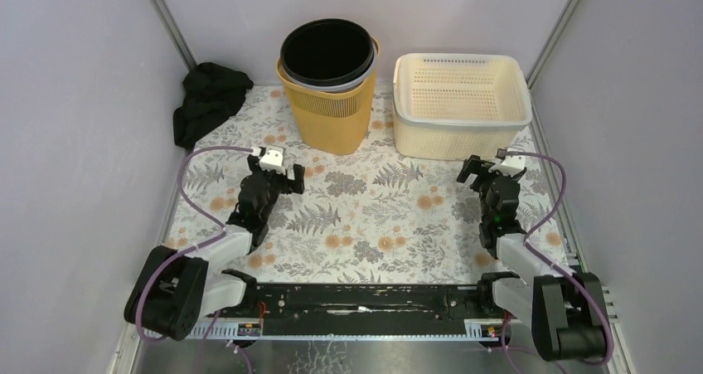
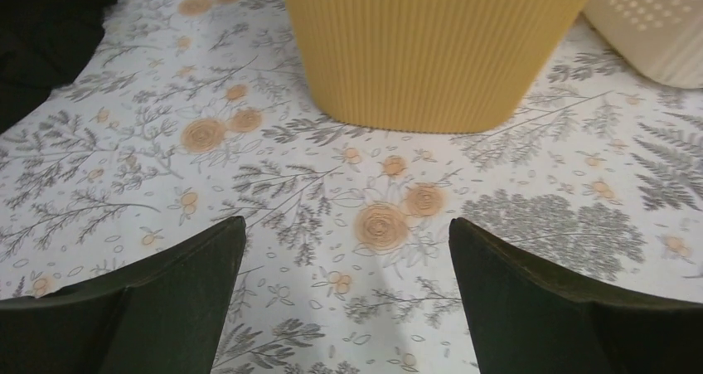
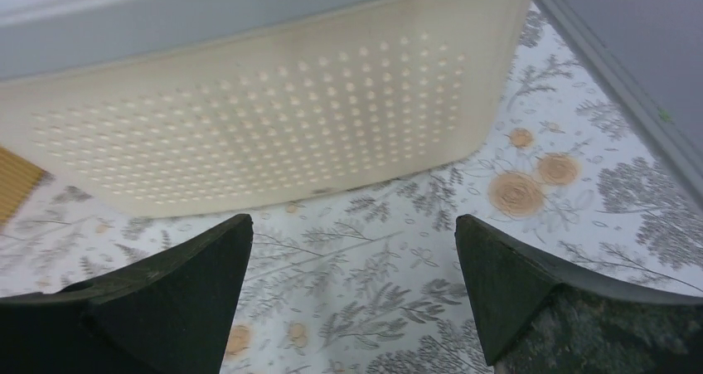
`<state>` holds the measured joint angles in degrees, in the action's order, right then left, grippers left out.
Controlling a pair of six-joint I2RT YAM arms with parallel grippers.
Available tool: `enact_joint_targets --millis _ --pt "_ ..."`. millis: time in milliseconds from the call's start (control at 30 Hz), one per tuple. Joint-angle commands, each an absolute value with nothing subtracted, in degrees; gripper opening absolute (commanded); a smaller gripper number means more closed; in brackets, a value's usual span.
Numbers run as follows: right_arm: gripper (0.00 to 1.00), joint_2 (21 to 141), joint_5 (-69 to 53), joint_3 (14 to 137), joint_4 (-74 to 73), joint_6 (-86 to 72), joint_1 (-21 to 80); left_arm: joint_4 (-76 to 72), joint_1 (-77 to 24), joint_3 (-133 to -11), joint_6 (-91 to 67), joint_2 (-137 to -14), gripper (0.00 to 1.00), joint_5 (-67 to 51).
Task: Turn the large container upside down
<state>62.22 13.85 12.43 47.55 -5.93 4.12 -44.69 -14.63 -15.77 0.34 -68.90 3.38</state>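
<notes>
The large container, a cream perforated rectangular basket (image 1: 462, 127), stands upright at the back right with its mouth facing up. In the right wrist view its dotted side wall (image 3: 265, 117) fills the top. My right gripper (image 1: 487, 168) hovers just in front of its near right corner, open and holding nothing (image 3: 352, 229). A tall yellow ribbed bin (image 1: 327, 113) stands at the back centre with a grey and a black bucket nested inside. My left gripper (image 1: 275, 168) sits in front of that bin, to its left, open and holding nothing (image 2: 346, 233).
A black cloth (image 1: 207, 100) lies crumpled in the back left corner and also shows in the left wrist view (image 2: 41, 34). Grey walls close in the left, back and right sides. The floral tablecloth (image 1: 373, 216) spreads between the two arms.
</notes>
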Motion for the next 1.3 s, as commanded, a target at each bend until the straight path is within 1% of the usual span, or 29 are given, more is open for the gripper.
enact_joint_targets --millis 0,100,167,200,333,433,500,567,633,733,800,833,933,1000,1167,1200,1267 --pt "0.99 55.63 7.53 19.14 35.57 -14.75 4.31 -39.19 -18.04 -18.15 2.0 -63.72 1.0 8.4" --pt "0.99 52.88 1.36 27.74 21.21 -19.71 4.29 -35.42 -18.13 -21.64 -1.44 -60.75 1.0 4.08" --pt "0.99 51.87 -2.25 35.84 4.08 -26.11 4.28 -28.09 -19.24 -25.89 -2.01 -58.57 1.0 1.43" --pt "0.99 51.85 -4.99 39.5 -1.75 -28.26 4.29 -25.52 -20.02 -27.94 -1.66 -57.0 1.0 0.09" --pt "0.99 52.14 -17.42 47.16 -16.43 -31.32 4.3 -16.26 -22.31 -35.12 -1.84 -51.21 1.0 -3.53" --pt "0.99 50.22 -25.08 47.92 -19.7 -28.98 4.3 -10.83 -22.69 -40.36 -4.64 -48.31 1.0 -5.49" --pt "0.99 48.56 -27.4 48.51 -22.15 -27.65 4.26 -8.11 -22.68 -44.45 -10.09 -47.55 1.0 -4.07" --pt "0.99 47.18 -24.88 49.49 -25.69 -28.54 4.31 -3.67 -22.68 -49.73 -17.08 -47.64 1.0 -0.23" --pt "0.99 46.56 -23.14 50.81 -29.1 -30.08 4.3 3.98 -22.66 -55.62 -22.4 -48.67 1.0 2.53" --pt "0.99 47.8 -31.37 52.5 -27.78 -29.64 4.31 12.43 -22.67 -62.66 -23.84 -50.53 1.0 1.63" --pt "0.99 49.55 -33.46 53.98 -27.87 -29.69 4.25 14.16 -22.74 -64.12 -24.52 -50.51 1.0 0.14" --pt "0.99 50.34 -33.34 54.88 -28.29 -29.44 4.29 14.04 -22.68 -64.09 -25.77 -50.26 1.0 0.41" --pt "0.99 52.48 -31.8 57.26 -29.84 -27.93 4.31 18.72 -22.4 -65.09 -33.55 -50.89 1.0 6.02" --pt "0.99 53.89 -29.6 59.44 -31.66 -27.22 4.3 20.54 -21.71 -66.16 -33.89 -52.35 1.0 3.31" --pt "1.0 58.13 -25.46 64.99 -31.79 -27.54 4.28 25.89 -20.28 -71.07 -33.18 -57.47 1.0 1.11" --pt "0.99 59.46 -24.97 66.23 -31.49 -27.61 4.29 26.77 -20.05 -72.01 -32.95 -58.49 1.0 0.89" --pt "0.93 62.37 -23.62 69.39 -31.4 -27.47 4.3 29.15 -19.7 -74.25 -31.63 -60.59 1.0 0.84"
